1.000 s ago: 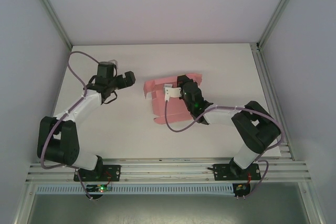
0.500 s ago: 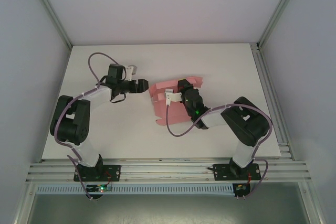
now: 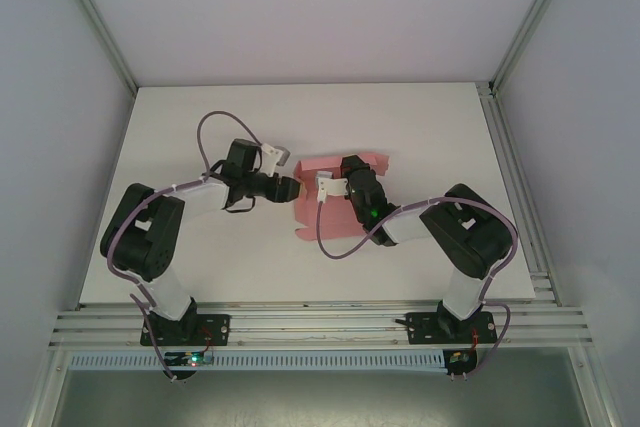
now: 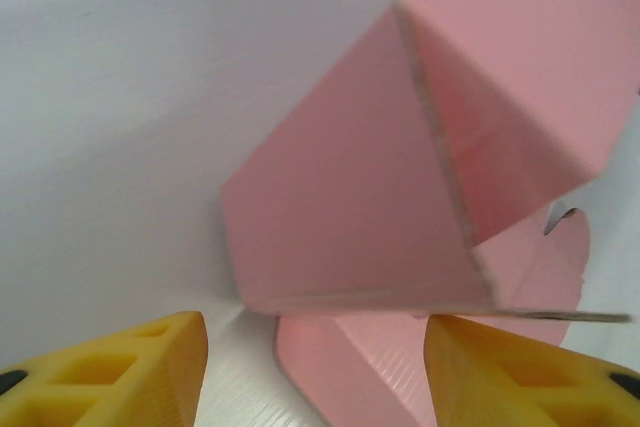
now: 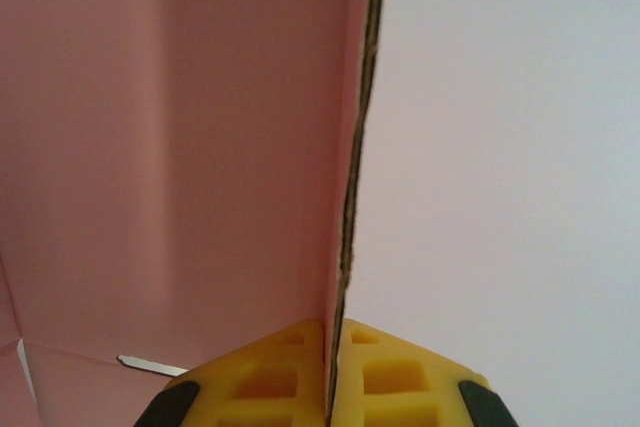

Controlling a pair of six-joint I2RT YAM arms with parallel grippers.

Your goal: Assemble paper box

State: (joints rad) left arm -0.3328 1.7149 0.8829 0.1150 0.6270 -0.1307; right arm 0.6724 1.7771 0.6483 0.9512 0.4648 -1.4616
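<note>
Right gripper (image 3: 343, 171) is clamped on the paper box (image 3: 310, 213). In the right wrist view the right gripper (image 5: 335, 332) has both yellow pads (image 5: 270, 379) pressed together on a thin upright card wall, seen edge-on and running toward 12 o'clock. The pink inside of the paper box (image 5: 190, 147) fills the 9 o'clock side of that wall.

Left gripper (image 3: 293, 190) sits at the box's 9 o'clock edge, pointing toward 3 o'clock. Its jaws are apart and hold nothing. In the left wrist view the left gripper (image 4: 312, 335) has its yellow fingers (image 4: 120, 372) wide open at 7 and 5 o'clock. A raised, folded panel of the paper box (image 4: 350, 217) is just ahead, between them. I can't tell if a finger touches the card.

Seen from the top camera, the box lies near the middle of the white table (image 3: 430, 127), a little toward 3 o'clock, partly folded. One flap sticks out at about 1 o'clock. The right arm's purple cable (image 3: 322, 237) loops over its 6 o'clock edge.
</note>
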